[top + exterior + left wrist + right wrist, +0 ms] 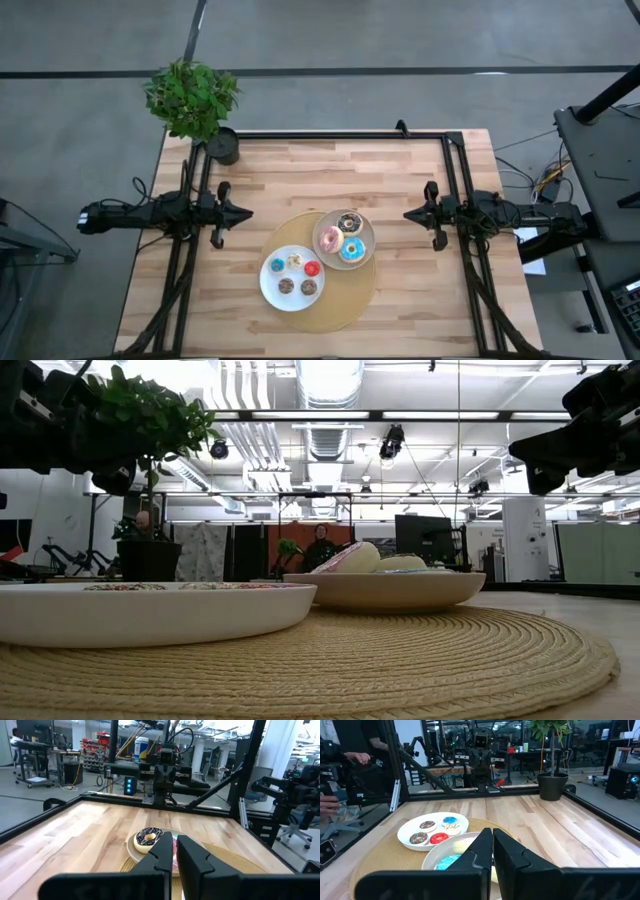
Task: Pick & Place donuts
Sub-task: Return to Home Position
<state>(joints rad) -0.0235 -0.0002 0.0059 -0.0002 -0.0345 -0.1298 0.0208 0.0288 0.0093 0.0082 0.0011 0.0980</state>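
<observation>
Donuts [330,239] all plated, none loose on the counter [420,300]; left hand [246,212] at nine o'clock, right hand [408,214] at three, both pressed together, empty, so the job looks done.

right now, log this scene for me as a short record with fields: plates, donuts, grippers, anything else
white plate: mini blue donut, mini cream donut, mini red donut, two mini brown donuts
gray plate: pink donut, chocolate donut, blue-sprinkled donut
woven placemat: round, under both plates
left gripper: shut, empty, left of the plates
right gripper: shut, empty, right of the plates
potted plant: table corner, left arm's side
</observation>
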